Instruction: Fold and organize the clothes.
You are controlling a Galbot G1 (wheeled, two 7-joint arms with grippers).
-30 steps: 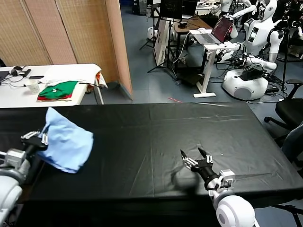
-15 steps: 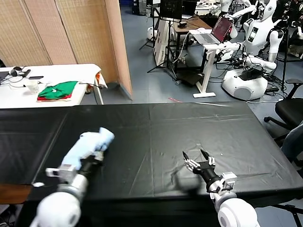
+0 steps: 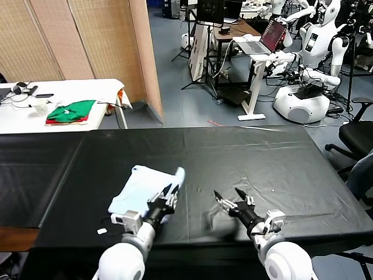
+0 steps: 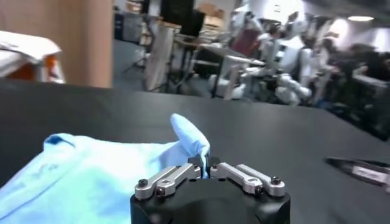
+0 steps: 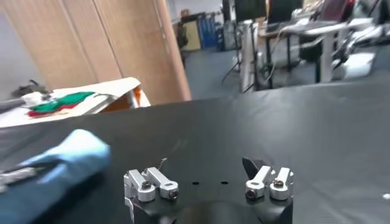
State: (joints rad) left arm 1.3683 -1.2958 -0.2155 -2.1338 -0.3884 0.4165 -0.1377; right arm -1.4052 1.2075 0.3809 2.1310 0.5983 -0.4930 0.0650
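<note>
**Pale blue T-shirt laid mostly flat on the black tabletop, left tool at its edge**

Pale light-blue fabric, the T-shirt (image 3: 143, 188), lies mostly flat and spread out on the black tabletop (image 3: 262, 157), toward the robot's left of centre and near the front edge. One corner of the cloth stands up in a small peak at the shirt's right end. The left tool (image 3: 169, 194) sits right at that end of the shirt; in the left wrist view its two fingers (image 4: 196, 162) stand close together with the raised fold of the T-shirt (image 4: 109, 167) between them or just behind them, and I cannot tell whether they pinch the cloth or have let it go. The right tool (image 3: 228, 199) hovers low over bare tabletop just beside the shirt, its fingers spread wide and holding nothing. In the right wrist view the blue cloth (image 5: 58, 164) lies off to one side. On a white side table (image 3: 17, 116) behind, well apart, lie folded green and red garments (image 3: 71, 111).
</note>
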